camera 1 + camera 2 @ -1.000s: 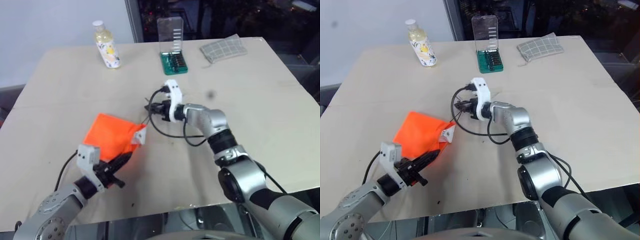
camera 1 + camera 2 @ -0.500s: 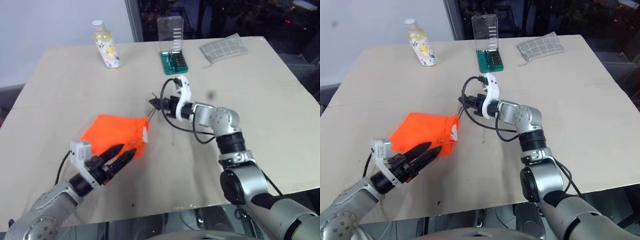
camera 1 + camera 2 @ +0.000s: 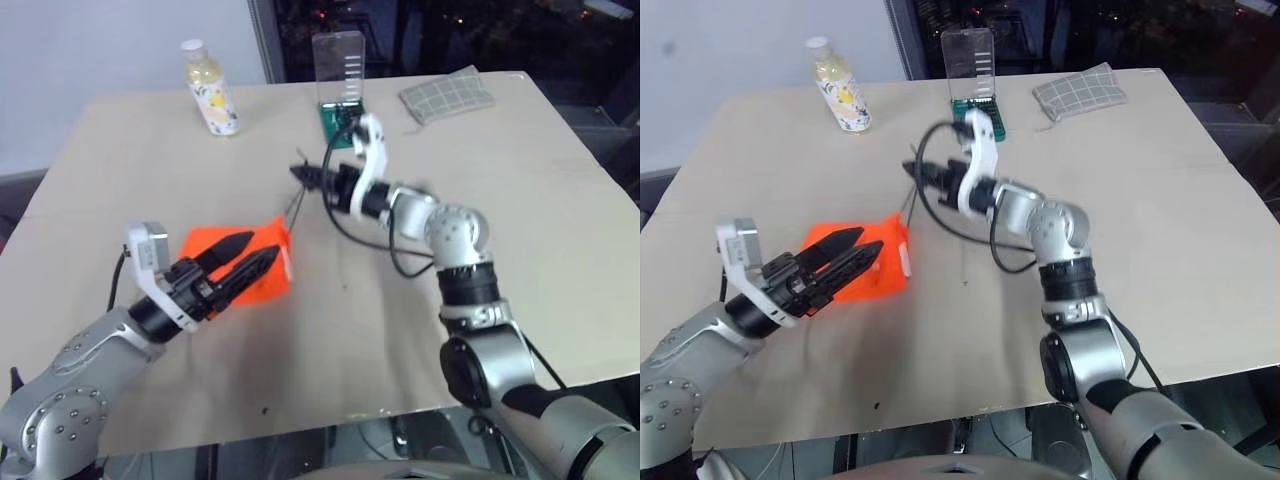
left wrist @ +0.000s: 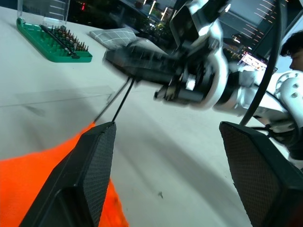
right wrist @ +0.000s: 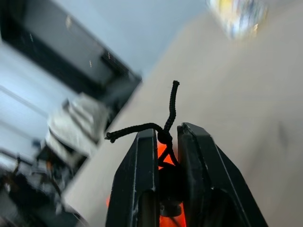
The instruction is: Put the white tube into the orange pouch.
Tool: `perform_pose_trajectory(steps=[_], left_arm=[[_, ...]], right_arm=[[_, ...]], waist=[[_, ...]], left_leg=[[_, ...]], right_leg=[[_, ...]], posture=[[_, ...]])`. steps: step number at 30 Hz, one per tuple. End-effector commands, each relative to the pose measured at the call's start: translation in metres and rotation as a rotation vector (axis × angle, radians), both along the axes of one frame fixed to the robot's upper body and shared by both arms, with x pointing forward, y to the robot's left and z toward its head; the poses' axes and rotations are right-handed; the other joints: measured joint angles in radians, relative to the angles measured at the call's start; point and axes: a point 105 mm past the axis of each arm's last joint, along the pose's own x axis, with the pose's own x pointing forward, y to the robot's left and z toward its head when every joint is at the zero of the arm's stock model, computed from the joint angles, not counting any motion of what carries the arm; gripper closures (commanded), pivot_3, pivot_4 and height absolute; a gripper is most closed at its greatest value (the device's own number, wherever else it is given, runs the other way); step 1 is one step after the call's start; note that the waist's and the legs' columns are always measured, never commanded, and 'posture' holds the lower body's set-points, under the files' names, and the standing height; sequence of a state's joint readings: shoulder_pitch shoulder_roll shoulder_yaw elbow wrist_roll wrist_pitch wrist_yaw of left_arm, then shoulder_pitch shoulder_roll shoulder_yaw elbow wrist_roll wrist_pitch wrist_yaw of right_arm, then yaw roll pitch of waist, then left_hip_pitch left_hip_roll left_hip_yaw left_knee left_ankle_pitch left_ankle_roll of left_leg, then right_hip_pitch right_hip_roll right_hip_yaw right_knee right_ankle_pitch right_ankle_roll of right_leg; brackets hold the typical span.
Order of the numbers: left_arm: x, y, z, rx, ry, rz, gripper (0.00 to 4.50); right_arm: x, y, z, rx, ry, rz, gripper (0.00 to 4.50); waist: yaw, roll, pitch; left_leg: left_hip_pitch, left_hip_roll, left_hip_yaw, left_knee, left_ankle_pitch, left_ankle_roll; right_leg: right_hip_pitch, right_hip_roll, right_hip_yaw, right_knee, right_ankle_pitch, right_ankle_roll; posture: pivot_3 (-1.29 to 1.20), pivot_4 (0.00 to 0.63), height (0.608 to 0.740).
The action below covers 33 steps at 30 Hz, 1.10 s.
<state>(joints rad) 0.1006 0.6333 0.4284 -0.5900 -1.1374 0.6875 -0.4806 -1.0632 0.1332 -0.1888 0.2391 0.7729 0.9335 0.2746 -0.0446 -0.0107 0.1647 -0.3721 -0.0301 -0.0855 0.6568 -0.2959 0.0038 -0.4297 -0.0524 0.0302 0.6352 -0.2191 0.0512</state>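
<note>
The orange pouch [image 3: 205,242] lies on the table's near left part, bunched at its right edge. Its black drawstring [image 3: 293,205] runs taut up from that edge to my right gripper [image 3: 300,174], which is shut on the cord's knot [image 5: 165,137] above the table. My left gripper [image 3: 264,246] hovers just over the pouch, open and empty, with its fingers [image 4: 87,175] spread wide. A small white piece [image 3: 287,263] shows at the pouch's right edge. I cannot tell whether it is the white tube.
A yellowish bottle [image 3: 212,92] stands at the back left. A green bit case [image 3: 343,112] with a clear lid stands at the back middle, and a grey checked cloth [image 3: 446,96] lies at the back right. A person's head [image 4: 293,47] shows beyond the table.
My left gripper has opened, let go of the pouch and risen above it. My right gripper has lifted with the drawstring, and the pouch has bunched smaller.
</note>
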Motion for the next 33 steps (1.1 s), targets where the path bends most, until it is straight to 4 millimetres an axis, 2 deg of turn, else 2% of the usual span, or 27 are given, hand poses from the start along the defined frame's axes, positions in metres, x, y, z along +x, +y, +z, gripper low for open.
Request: perform_pose_trajectory(steps=[1,4,7,18,20,25,30,33], left_arm=[[0.011,0.002,0.012,-0.012,-0.075,0.039,0.90],[0.021,-0.004,0.030,-0.064,-0.149,0.029,0.90],[0.027,-0.013,0.044,-0.106,-0.205,-0.001,0.90],[0.046,-0.027,0.075,-0.196,-0.317,-0.062,0.90],[0.054,-0.028,0.079,-0.209,-0.324,-0.059,0.90],[0.077,-0.037,0.099,-0.242,-0.378,-0.044,0.90],[0.086,-0.059,0.127,-0.273,-0.475,-0.095,0.90],[0.090,-0.071,0.136,-0.279,-0.505,-0.129,0.90]], right_arm=[[-0.009,-0.009,0.062,0.122,-0.113,0.018,4.40],[-0.005,-0.024,0.093,0.140,-0.172,-0.026,4.40],[-0.005,-0.036,0.117,0.155,-0.218,-0.055,4.40],[-0.016,-0.058,0.174,0.212,-0.354,-0.087,4.40],[-0.018,-0.059,0.177,0.227,-0.362,-0.074,4.40],[-0.013,-0.050,0.156,0.112,-0.386,-0.081,4.40],[-0.033,-0.053,0.168,0.179,-0.438,0.004,4.40],[-0.031,-0.051,0.159,0.115,-0.458,-0.007,4.40]], waist=[[0.001,-0.001,-0.001],[0.009,-0.001,-0.001],[0.008,-0.002,-0.001],[0.002,-0.001,-0.001],[0.002,-0.001,-0.001],[0.003,-0.002,-0.001],[0.003,-0.002,-0.001],[0.002,-0.002,-0.001]], left_leg=[[0.000,0.000,0.000,-0.001,0.000,-0.001],[-0.001,0.000,-0.001,-0.001,0.001,-0.001],[-0.009,0.000,-0.003,0.006,0.000,0.000],[-0.010,-0.001,-0.001,0.009,0.000,0.001],[-0.010,-0.001,-0.002,0.010,0.000,0.001],[-0.010,-0.001,-0.002,0.011,0.000,0.001],[-0.011,-0.001,-0.003,0.012,0.000,0.000],[-0.012,-0.001,-0.003,0.011,0.000,0.001]], right_leg=[[-0.001,0.000,-0.001,0.000,-0.001,-0.001],[-0.001,-0.001,-0.003,0.000,-0.001,-0.002],[-0.004,-0.002,-0.006,0.001,-0.001,-0.002],[-0.005,-0.001,-0.005,0.006,-0.001,-0.002],[-0.005,-0.001,-0.005,0.006,-0.001,-0.002],[-0.005,-0.001,-0.005,0.007,-0.001,-0.001],[-0.005,-0.002,-0.006,0.008,-0.001,-0.001],[-0.005,-0.002,-0.007,0.007,-0.001,-0.001]], posture=[[0.00,0.150,0.740],[0.00,0.150,0.740],[0.00,0.150,0.740],[0.00,0.150,0.740],[0.00,0.150,0.740],[0.00,0.150,0.740],[0.00,0.150,0.740],[0.00,0.150,0.740]])
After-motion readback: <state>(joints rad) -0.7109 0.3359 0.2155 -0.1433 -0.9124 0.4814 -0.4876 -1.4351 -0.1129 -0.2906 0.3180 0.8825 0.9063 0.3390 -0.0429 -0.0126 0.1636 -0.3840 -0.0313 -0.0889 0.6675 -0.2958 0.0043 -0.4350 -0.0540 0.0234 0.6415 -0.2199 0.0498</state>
